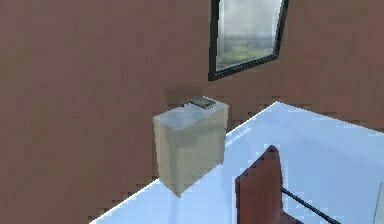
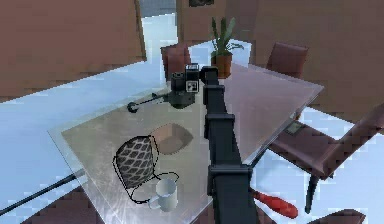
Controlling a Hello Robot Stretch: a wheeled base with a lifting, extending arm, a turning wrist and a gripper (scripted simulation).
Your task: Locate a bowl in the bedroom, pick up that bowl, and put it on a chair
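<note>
Glass desk (image 2: 260, 100) in the arm side view. Carries a brown bowl (image 2: 172, 138) near its middle, just left of the arm (image 2: 222, 140); nearer, a black wire basket (image 2: 135, 160) and a white mug (image 2: 165, 192); at the far end, a potted plant (image 2: 222, 45). Gripper (image 2: 136, 105) beyond the bowl, fingers (image 2: 152, 100) over bare desk top. Holds nothing; cannot tell the fingers' spread. Brown chairs (image 2: 290, 58) around the desk. Forward view: beige cabinet (image 1: 190, 150) against a brown wall (image 1: 80, 80), another chair (image 1: 258, 185) near it.
</note>
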